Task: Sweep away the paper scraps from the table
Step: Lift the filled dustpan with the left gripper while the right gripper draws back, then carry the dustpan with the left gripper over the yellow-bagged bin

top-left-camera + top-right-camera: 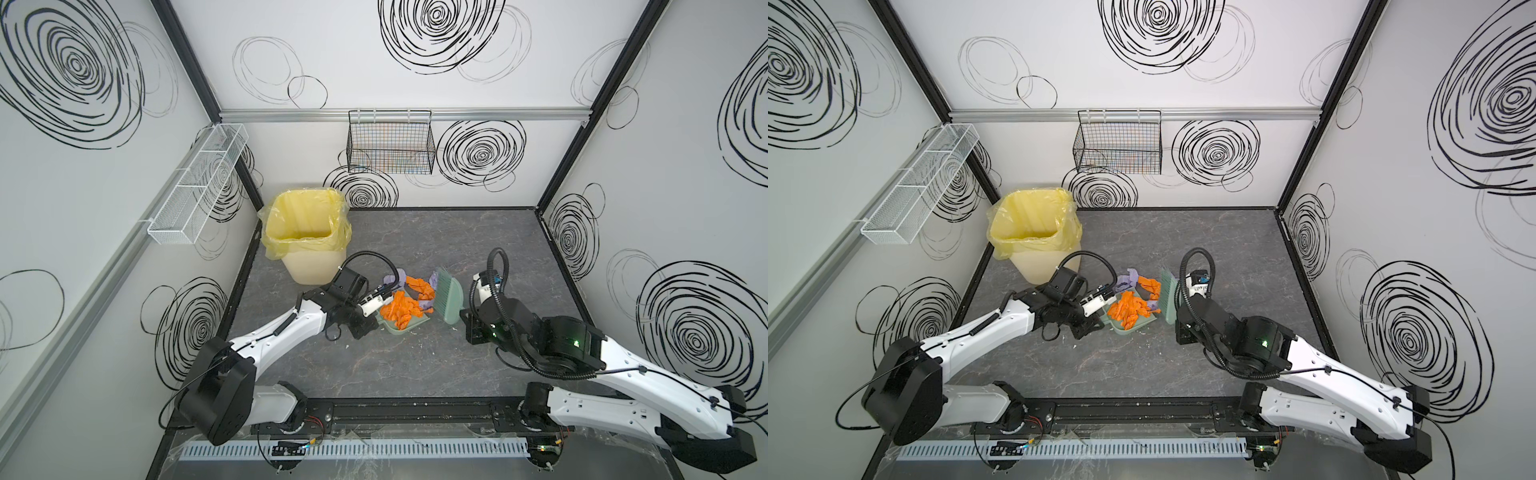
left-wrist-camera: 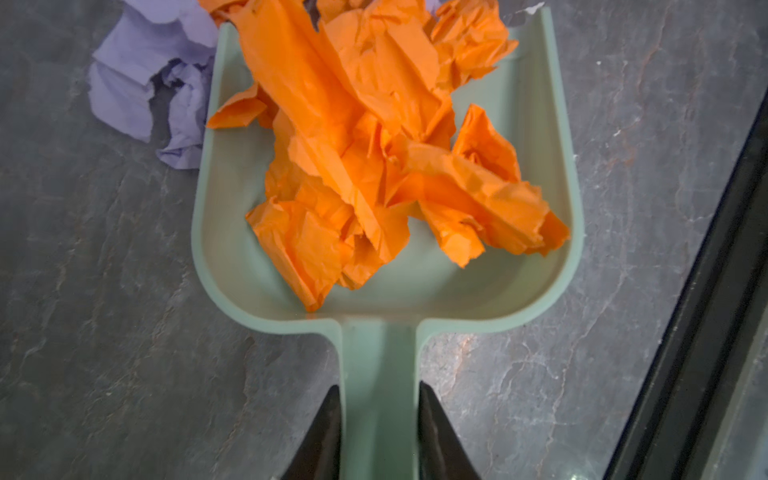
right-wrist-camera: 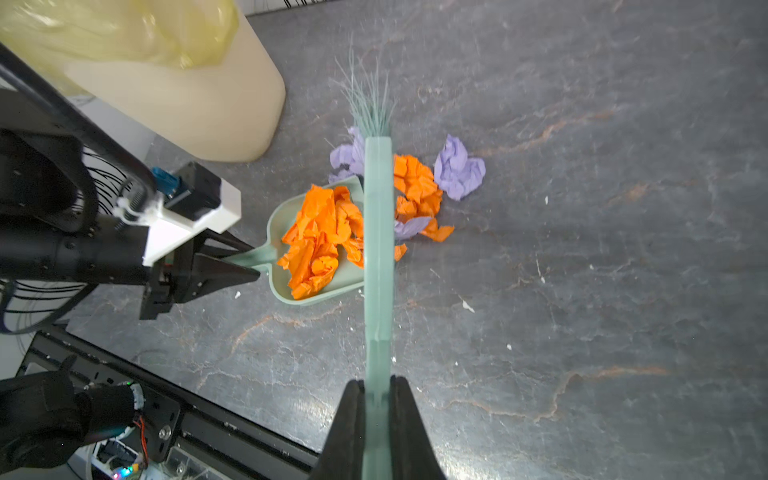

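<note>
scraps (image 3: 320, 241): orange heap in pan (image 2: 232, 257), lilac and orange wads loose on surface (image 3: 582, 291) at its mouth | left hand (image 2: 378, 386) grips pan handle, right hand (image 3: 378, 378) grips brush (image 3: 378, 232) | we should hold lip flat, start bristles behind wads, pull in slowly

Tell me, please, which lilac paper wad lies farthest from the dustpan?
The lilac wad beyond the orange scraps, by the brush's bristles; the other lilac ones lie against the pan's wall or at its mouth.
</note>
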Controlling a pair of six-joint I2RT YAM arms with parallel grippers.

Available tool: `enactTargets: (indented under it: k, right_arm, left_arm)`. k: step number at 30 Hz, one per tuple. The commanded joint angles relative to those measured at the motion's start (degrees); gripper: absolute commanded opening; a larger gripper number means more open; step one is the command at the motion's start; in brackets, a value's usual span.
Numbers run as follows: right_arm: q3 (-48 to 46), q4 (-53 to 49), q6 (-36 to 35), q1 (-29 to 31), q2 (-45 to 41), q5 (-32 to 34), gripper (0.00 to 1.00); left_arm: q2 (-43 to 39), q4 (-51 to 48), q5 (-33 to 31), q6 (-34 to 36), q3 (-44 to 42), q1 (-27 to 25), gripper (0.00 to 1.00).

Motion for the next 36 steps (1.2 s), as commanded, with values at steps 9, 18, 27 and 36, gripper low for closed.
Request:
enactTargets:
  k: [9, 18, 27, 36]
  right_arm:
    - [-2.1, 5.5, -12.2, -16.0, 0.7, -4.5, 0.0]
    - [-2.4, 6.0, -18.7, -25.5, 3.3, -6.9, 0.0]
    - [-5.8, 10.6, -21.5, -30.0, 5.5, -10.9, 0.0]
    - [-9.4, 12.3, -21.3, -30.9, 4.2, -12.5, 0.0]
  left_arm:
    - [-12.7, -1.4, 2.3, 4.0, 3.0, 8.4, 0.0]
    - [-16.7, -8.8, 4.1, 7.3, 6.9, 10.2, 0.0]
    - [-21.1, -14.8, 3.9, 9.1, 12.4, 12.2, 0.0]
    - [-19.0, -20.3, 3.6, 13.5, 23.1, 16.8, 0.0]
